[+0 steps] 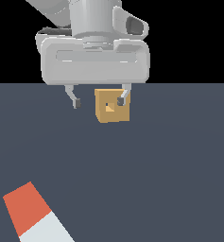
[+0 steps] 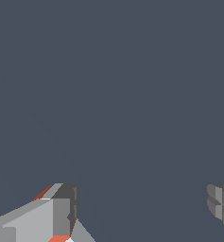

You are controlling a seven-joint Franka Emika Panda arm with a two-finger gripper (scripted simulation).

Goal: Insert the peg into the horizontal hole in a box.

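The claw (image 1: pixel 99 101) has a smooth, pale grey housing that looks like moulded plastic with a soft satin sheen, while its fingertips (image 1: pixel 76 102) end in darker, matt pads. The box (image 1: pixel 112 112) is flat, untextured tan without any gloss, and the peg (image 1: pixel 35 215) is equally smooth and matt in both its red-orange and its white half. The surface (image 1: pixel 156 165) is uniform dull slate-grey, with no grain or reflection.
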